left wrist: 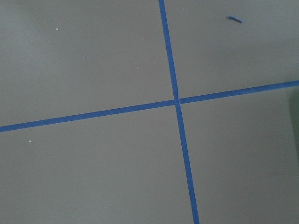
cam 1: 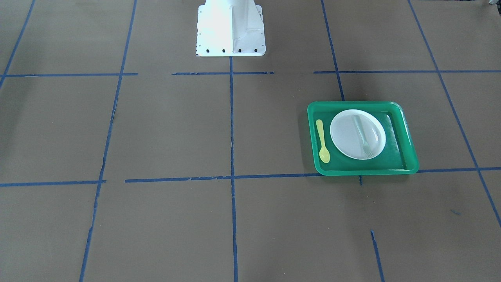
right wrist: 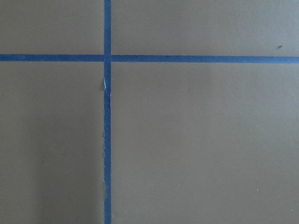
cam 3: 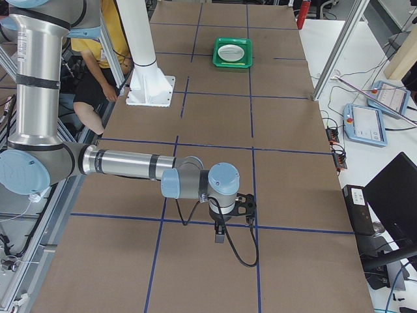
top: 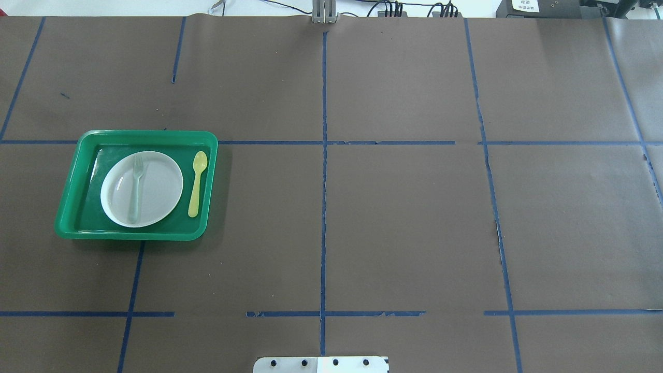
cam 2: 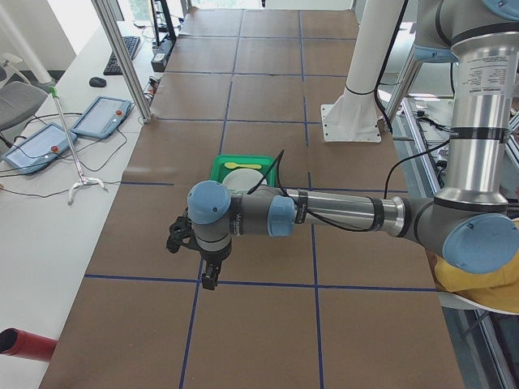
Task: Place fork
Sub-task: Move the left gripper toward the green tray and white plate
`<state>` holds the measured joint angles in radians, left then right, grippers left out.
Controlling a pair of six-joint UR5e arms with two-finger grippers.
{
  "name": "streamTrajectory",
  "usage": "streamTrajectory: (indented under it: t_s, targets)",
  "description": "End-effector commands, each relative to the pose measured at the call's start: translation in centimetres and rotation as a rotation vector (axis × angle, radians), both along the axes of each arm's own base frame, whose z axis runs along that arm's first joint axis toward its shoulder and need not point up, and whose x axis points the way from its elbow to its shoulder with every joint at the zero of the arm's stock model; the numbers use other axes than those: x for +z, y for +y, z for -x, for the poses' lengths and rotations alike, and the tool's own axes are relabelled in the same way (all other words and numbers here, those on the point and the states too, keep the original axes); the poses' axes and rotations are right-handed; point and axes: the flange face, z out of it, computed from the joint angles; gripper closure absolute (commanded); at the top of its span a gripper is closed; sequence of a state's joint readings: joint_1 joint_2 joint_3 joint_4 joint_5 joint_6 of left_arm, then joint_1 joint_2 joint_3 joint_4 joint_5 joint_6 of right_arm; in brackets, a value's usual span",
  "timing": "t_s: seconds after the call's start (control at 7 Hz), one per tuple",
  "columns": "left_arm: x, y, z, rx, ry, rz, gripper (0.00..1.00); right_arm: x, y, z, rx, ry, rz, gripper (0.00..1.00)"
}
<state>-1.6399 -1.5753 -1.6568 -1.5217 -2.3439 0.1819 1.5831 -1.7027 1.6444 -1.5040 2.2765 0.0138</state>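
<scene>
The pale translucent fork [cam 1: 362, 135] lies on a white plate [cam 1: 342, 133] inside a green tray [cam 1: 364, 171], tines toward the table's far edge. In the overhead view the fork [top: 137, 181], plate [top: 160, 186] and tray [top: 129, 235] sit at mid left. A yellow spoon [top: 197, 182] lies in the tray beside the plate. My left gripper [cam 2: 209, 280] hangs over bare table well short of the tray, seen only in the exterior left view. My right gripper [cam 3: 219, 236] hangs far from the tray [cam 3: 232, 64]. I cannot tell if either is open.
The white robot base [cam 1: 231, 27] stands at the table's robot-side edge. Blue tape lines grid the brown table. A red cylinder [cam 2: 24, 344] and tablets [cam 2: 101, 115] lie on the side desk. A person in yellow [cam 3: 98, 59] sits behind the robot.
</scene>
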Motion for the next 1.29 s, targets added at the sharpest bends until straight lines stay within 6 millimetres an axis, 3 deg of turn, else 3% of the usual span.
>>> streamTrajectory:
  t_s: [0.0,0.29,0.43,0.57,0.71,0.86,1.0,1.14]
  targets:
    - [0.1,0.0,0.0,-0.001,0.000,0.001,0.00,0.0,0.0,0.0,0.000,-0.001,0.001,0.00]
    - [-1.9,-0.6,-0.3,0.010,-0.005,-0.092,0.00,0.0,0.0,0.0,0.000,-0.001,0.001,0.00]
    - [-3.5,-1.4,-1.5,0.013,-0.006,-0.202,0.00,0.0,0.0,0.0,0.000,-0.001,0.001,0.00]
    - [-5.3,-2.3,-5.4,-0.006,0.012,-0.165,0.00,0.0,0.0,0.0,0.000,0.000,0.001,0.00]
    - [-10.0,-3.5,-10.6,-0.036,0.051,-0.133,0.00,0.0,0.0,0.0,0.000,-0.001,0.001,0.00]
    - [-13.0,-3.5,-16.5,-0.049,0.074,-0.070,0.00,0.0,0.0,0.0,0.000,0.000,0.001,0.00]
    - [-15.3,-3.8,-22.7,-0.100,0.052,-0.046,0.00,0.0,0.0,0.0,0.000,-0.001,0.001,0.00]
    - [-16.2,-2.8,-27.6,-0.115,0.109,-0.038,0.00,0.0,0.0,0.0,0.000,-0.001,0.001,0.00]
